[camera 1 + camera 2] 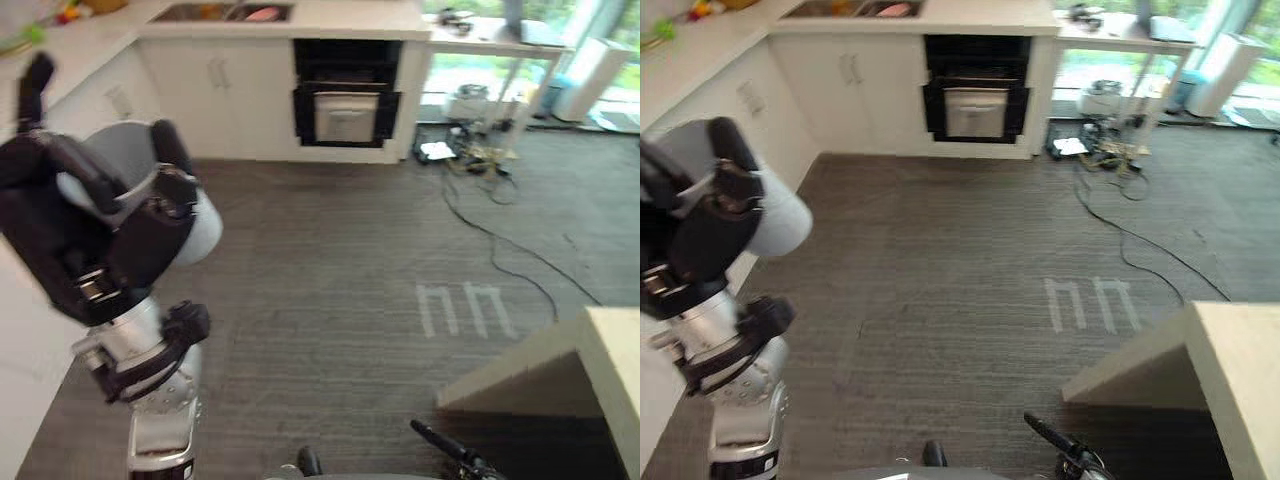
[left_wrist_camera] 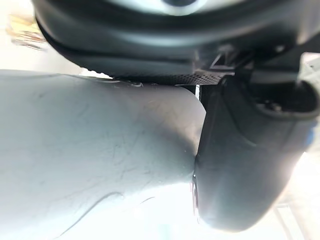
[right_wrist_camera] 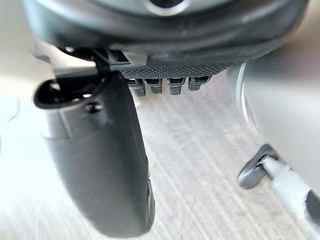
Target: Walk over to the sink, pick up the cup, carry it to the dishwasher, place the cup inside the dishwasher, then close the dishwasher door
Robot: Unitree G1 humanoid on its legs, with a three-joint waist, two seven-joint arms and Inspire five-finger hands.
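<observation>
A pale grey cup is held up close at the left, with my left hand curled round it. In the left wrist view the thumb presses against the cup's wall. The dishwasher stands across the room under the white counter, its dark inside showing and its door down. The sink lies in the counter to its left. My right hand hangs low over the carpet with nothing in it, its thumb out and its fingers relaxed.
White cabinets and counter run along the left. Black cables trail over the grey carpet at the right, near pale tape marks. A beige table corner juts in at lower right. A desk stands by the window.
</observation>
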